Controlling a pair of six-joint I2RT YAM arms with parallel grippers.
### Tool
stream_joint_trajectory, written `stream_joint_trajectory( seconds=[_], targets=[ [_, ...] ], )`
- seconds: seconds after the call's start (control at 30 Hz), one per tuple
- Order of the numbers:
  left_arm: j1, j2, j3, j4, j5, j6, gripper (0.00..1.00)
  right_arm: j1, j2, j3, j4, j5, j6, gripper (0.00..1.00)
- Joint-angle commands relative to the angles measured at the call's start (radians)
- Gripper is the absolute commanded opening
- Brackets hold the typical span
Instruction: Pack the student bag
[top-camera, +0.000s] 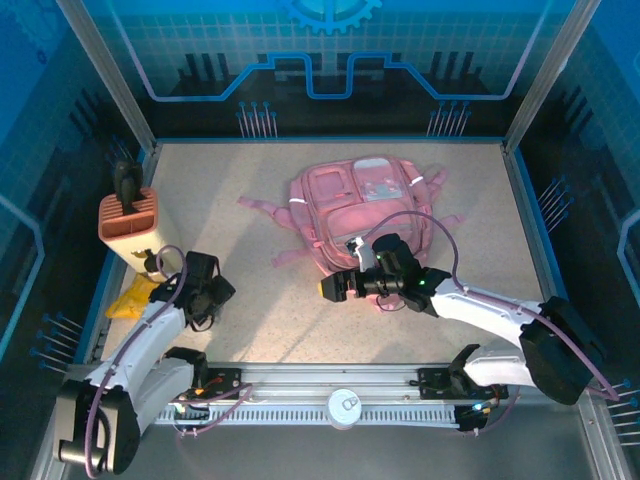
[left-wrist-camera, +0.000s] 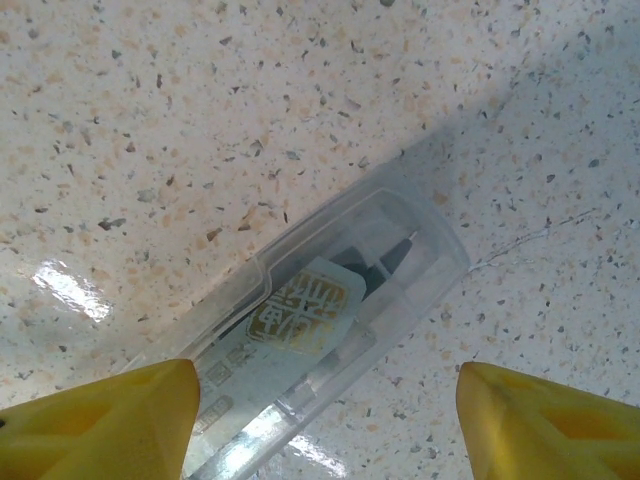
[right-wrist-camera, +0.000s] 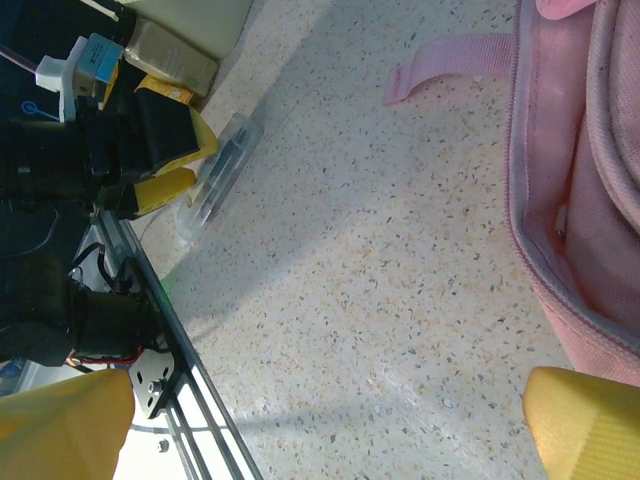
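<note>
Yellow fingers (left-wrist-camera: 100, 420) of left gripper (left-wrist-camera: 328, 400) wide over a clear pen case (left-wrist-camera: 330, 310), no pinch yet.
Pickup step, looks like: needs a squeeze on the case, then a haul right to the student bag (top-camera: 365, 215), just beside the wide-open, empty right gripper (right-wrist-camera: 320, 410).

Top view looks down from above the near edge over the whole desk (top-camera: 220, 180) and student bag (top-camera: 350, 210). Left wrist view sits close over a clear case (left-wrist-camera: 330, 330); right wrist view faces left, sharing both.

Pink student bag (top-camera: 352, 203), lying flat
</note>
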Motion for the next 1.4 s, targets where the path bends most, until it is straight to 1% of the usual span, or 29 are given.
stream_joint_trajectory(
  seconds=[0.0,0.13,0.3,0.4,0.5,0.57,0.67,0.73,0.77,0.8,0.87,0.9,0.93,1.0,1.13,1.2,1.27,1.33,1.37],
  targets=[
    [-0.033,0.006,-0.030,0.032,0.053,-0.048,0.70,-0.008,0.019,0.002,0.043,-0.023,0.022,1.00],
    [-0.105,0.046,-0.015,0.057,0.069,-0.107,0.70,-0.014,0.022,0.008,0.036,-0.020,0.018,1.00],
    [-0.268,0.102,-0.013,0.190,0.093,-0.242,0.70,-0.026,0.041,0.031,-0.007,-0.011,0.008,1.00],
    [-0.361,0.159,0.040,0.244,0.091,-0.299,0.70,-0.029,0.052,0.056,-0.052,0.018,0.001,1.00],
    [-0.431,0.190,0.113,0.238,0.053,-0.307,0.71,-0.029,0.058,0.080,-0.092,0.042,-0.009,1.00],
    [-0.437,0.191,0.135,0.227,0.047,-0.286,0.73,-0.029,0.065,0.091,-0.104,0.040,-0.016,1.00],
    [-0.425,0.159,0.144,0.143,-0.021,-0.250,0.76,-0.015,0.095,0.120,-0.141,0.045,-0.031,1.00],
    [-0.382,0.131,0.128,0.097,-0.025,-0.192,0.77,0.015,0.128,0.163,-0.205,0.083,-0.041,1.00],
    [-0.342,0.115,0.116,0.070,-0.006,-0.165,0.76,0.034,0.145,0.183,-0.229,0.100,-0.044,1.00],
    [-0.299,0.098,0.099,0.056,0.025,-0.129,0.74,0.060,0.168,0.207,-0.250,0.110,-0.046,1.00],
    [-0.232,0.066,0.066,0.063,0.105,-0.060,0.72,0.093,0.205,0.235,-0.259,0.122,-0.034,1.00],
    [-0.209,0.057,0.053,0.065,0.146,-0.027,0.70,0.114,0.223,0.251,-0.261,0.132,-0.022,1.00],
    [-0.200,0.053,0.047,0.058,0.159,-0.016,0.68,0.129,0.243,0.264,-0.261,0.140,-0.015,1.00],
    [-0.197,0.058,0.023,0.058,0.184,-0.012,0.66,0.166,0.291,0.311,-0.271,0.165,0.001,1.00],
    [-0.197,0.075,-0.027,0.150,0.288,-0.037,0.65,0.236,0.387,0.401,-0.321,0.219,0.008,1.00],
    [-0.198,0.075,-0.056,0.237,0.375,-0.069,0.64,0.249,0.431,0.446,-0.368,0.239,0.009,1.00],
    [-0.206,0.076,-0.069,0.280,0.431,-0.092,0.62,0.250,0.450,0.459,-0.377,0.243,0.009,1.00],
    [-0.238,0.070,-0.061,0.278,0.433,-0.115,0.62,0.247,0.446,0.456,-0.386,0.271,0.016,1.00],
    [-0.266,0.069,-0.060,0.303,0.434,-0.134,0.62,0.246,0.440,0.453,-0.387,0.286,0.019,1.00]
  ],
)
